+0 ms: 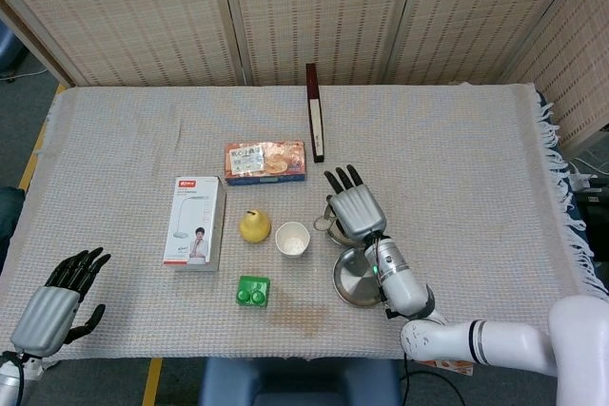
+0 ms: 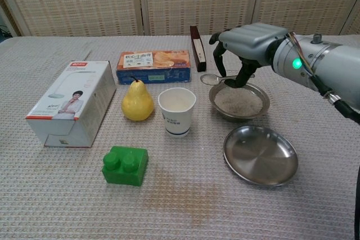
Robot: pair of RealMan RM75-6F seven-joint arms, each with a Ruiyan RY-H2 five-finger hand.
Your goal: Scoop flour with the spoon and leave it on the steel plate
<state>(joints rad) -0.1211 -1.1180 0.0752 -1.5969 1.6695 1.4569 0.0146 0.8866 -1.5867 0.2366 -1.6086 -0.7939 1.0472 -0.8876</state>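
My right hand [image 2: 247, 46] [image 1: 354, 204] hovers over the far left rim of the flour bowl [image 2: 266, 104] and pinches the handle of a steel spoon [image 2: 210, 78]. The spoon's bowl sticks out to the left, just past the rim, raised above the table. I cannot tell whether it carries flour. Pale flour [image 2: 239, 101] fills the bowl. The steel plate [image 2: 260, 154] [image 1: 354, 278] lies bare in front of the flour bowl, nearer to me. In the head view the hand hides most of the flour bowl. My left hand [image 1: 55, 303] hovers at the near left table edge, fingers apart, holding nothing.
A paper cup [image 2: 177, 111] stands just left of the flour bowl, with a yellow pear [image 2: 138, 100] beyond it. A green block [image 2: 125, 165] sits in front. A white box [image 2: 70, 102], a biscuit box [image 2: 153, 66] and a dark upright box [image 2: 197, 40] lie further off.
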